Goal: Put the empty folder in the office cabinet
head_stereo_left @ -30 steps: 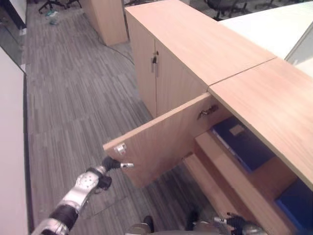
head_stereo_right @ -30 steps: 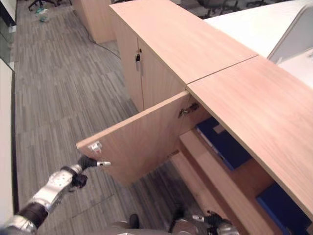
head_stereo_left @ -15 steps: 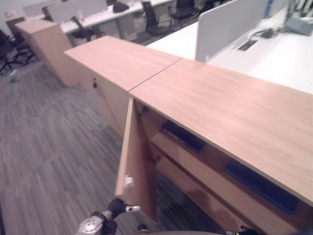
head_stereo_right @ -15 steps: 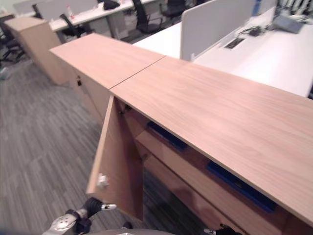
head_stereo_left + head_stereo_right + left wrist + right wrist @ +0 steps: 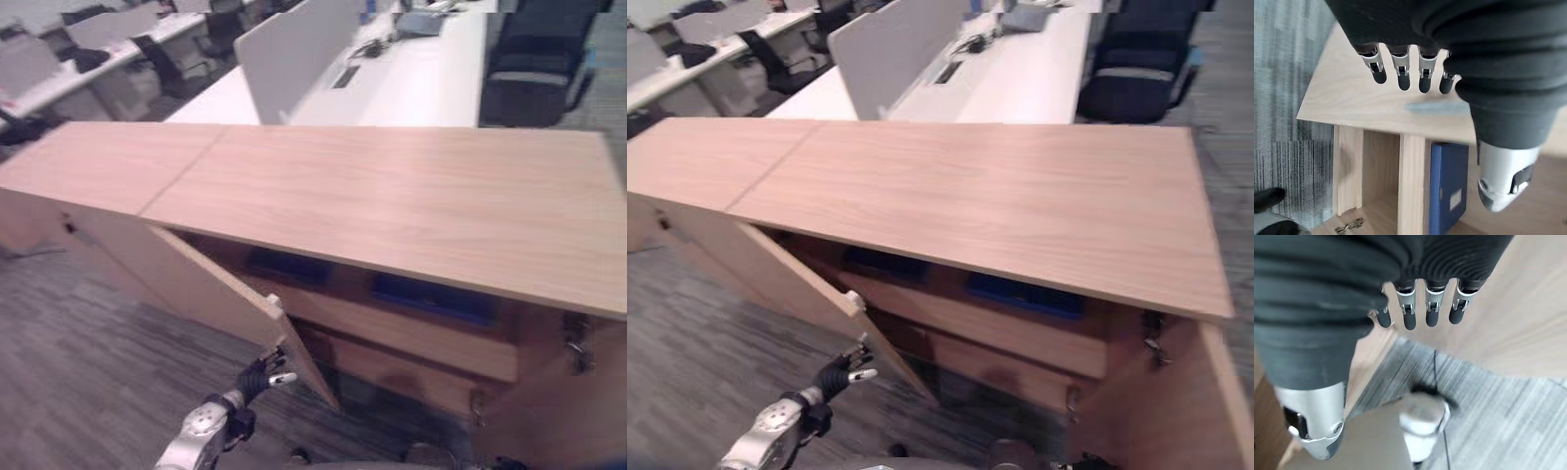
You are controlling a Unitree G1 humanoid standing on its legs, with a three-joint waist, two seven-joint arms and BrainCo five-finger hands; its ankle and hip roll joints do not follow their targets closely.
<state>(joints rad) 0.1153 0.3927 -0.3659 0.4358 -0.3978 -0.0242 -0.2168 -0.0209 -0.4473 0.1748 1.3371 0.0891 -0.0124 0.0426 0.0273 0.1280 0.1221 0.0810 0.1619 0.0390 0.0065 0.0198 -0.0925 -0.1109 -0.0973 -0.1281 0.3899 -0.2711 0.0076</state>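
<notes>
The long wooden office cabinet stands before me with its left door swung out. On its upper shelf lie two dark blue folders, one at the left and one at the right. My left hand hovers open just off the door's free edge, holding nothing. In the left wrist view its fingers point at the door panel, with a blue folder on a shelf past it. My right hand hangs open and empty over the grey floor beside a wooden panel.
A second door stands open at the cabinet's right end. Behind the cabinet run white desks with a grey divider and a black office chair. Grey striped carpet lies at the lower left.
The camera has swung right along the cabinet, so the whole picture shifted and the right end with its open door came into view. My left hand stays by the left door's edge.
</notes>
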